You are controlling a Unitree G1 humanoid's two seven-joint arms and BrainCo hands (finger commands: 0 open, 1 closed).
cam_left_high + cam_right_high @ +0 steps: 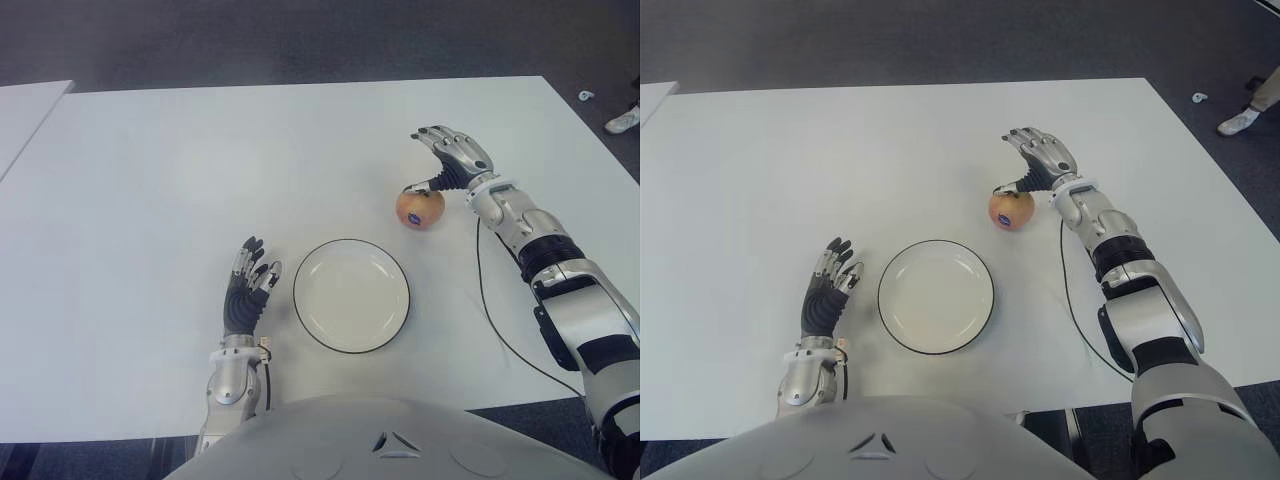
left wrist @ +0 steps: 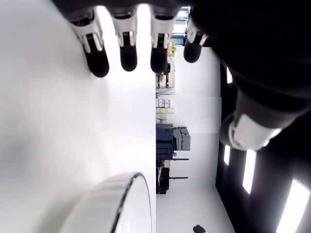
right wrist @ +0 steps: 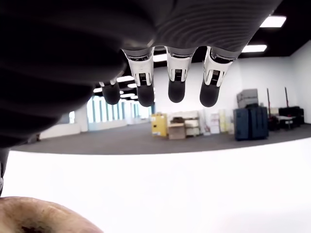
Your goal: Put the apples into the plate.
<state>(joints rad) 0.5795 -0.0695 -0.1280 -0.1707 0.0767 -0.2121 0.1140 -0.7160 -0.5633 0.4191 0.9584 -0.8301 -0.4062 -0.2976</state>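
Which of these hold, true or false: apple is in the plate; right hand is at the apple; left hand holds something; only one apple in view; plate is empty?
1. The apple is in the plate. False: it sits on the table, beyond the plate toward the robot's right.
2. The right hand is at the apple. True, fingers open above it.
3. The left hand holds something. False: it is open, left of the plate.
4. Only one apple is in view. True.
5. The plate is empty. True.
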